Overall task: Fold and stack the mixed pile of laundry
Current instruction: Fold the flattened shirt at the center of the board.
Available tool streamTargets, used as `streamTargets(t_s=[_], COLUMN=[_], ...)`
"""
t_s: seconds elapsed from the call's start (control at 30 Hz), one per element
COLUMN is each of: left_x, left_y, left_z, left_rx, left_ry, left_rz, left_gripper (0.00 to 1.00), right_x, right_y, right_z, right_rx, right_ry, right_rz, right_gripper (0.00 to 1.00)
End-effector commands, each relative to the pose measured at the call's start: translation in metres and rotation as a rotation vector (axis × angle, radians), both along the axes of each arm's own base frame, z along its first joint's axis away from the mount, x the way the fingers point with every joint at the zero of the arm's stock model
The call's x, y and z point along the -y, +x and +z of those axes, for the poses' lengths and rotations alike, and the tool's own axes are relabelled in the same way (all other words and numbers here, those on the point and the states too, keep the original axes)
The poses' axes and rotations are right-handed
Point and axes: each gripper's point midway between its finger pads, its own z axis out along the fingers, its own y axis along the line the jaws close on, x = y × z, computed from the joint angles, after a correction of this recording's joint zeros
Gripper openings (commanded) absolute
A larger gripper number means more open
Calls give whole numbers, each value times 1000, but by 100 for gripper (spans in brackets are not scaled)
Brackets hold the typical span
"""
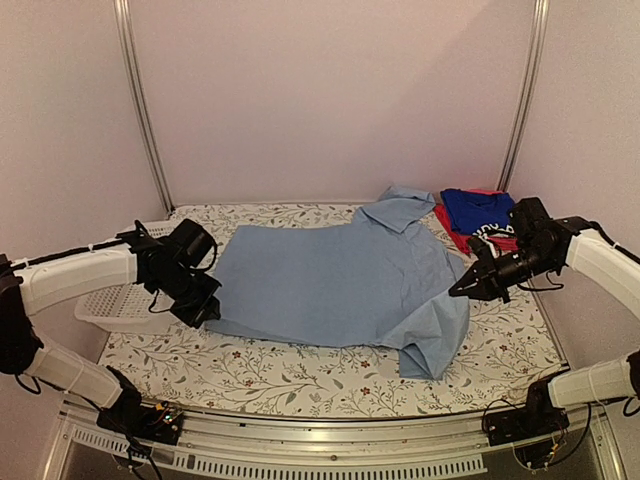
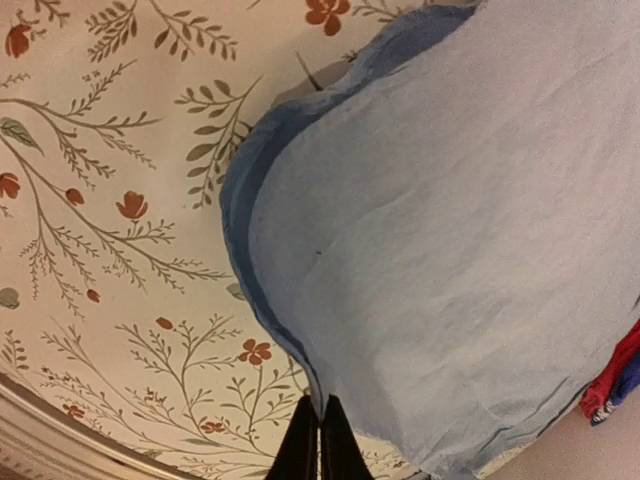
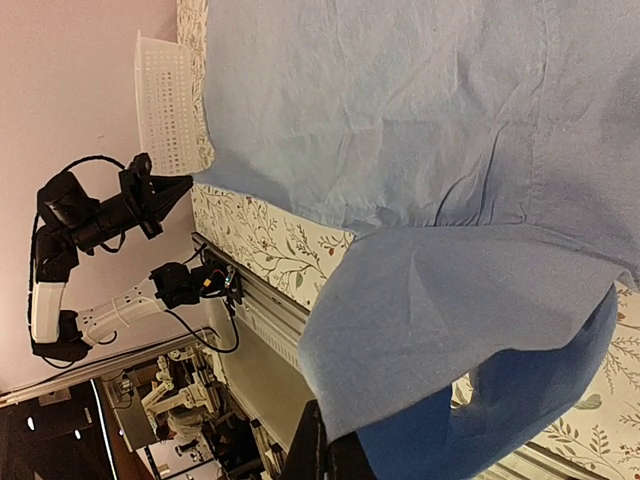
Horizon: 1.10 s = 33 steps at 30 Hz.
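The light-blue collared shirt [image 1: 340, 285] lies spread across the middle of the floral cover, collar end at the right. My left gripper [image 1: 207, 312] is shut on its left near corner; the left wrist view shows the black fingers [image 2: 308, 440] pinching the hem of the shirt [image 2: 460, 220]. My right gripper [image 1: 462, 290] is shut on the shirt's right edge, which it holds raised, with cloth hanging below it [image 3: 440, 300]. The royal-blue shirt with white print [image 1: 478, 210] lies folded on the red-pink garment [image 1: 452, 232] at the back right.
The white perforated basket [image 1: 115, 305] stands at the table's left edge, beside my left arm; it also shows in the right wrist view [image 3: 165, 100]. The metal front rail [image 1: 300, 425] runs along the near edge. Frame posts stand at the back corners.
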Motion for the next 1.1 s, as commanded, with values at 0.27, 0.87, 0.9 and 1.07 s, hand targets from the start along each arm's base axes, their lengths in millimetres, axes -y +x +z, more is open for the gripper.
streamTargets(t_s=[0.27,0.87,0.9,1.07], left_x=[-5,-16,-16,-14], left_y=[60,137,139,151], left_z=[36,6,4,-8], left_rx=[134,160,157,143], left_ry=[27,84,85,110], left_rz=[52,50,50,39], left_gripper=[0,0,0,0], right_x=[15,16,15,13], right_y=[81,211,217,232], right_z=[18,-26,-26,-56], right_rx=[92,105,113,77], right_ry=[-27,-76,-77,-81], right_rz=[-106,-104,-104,-95], right_gripper=[0,0,0,0])
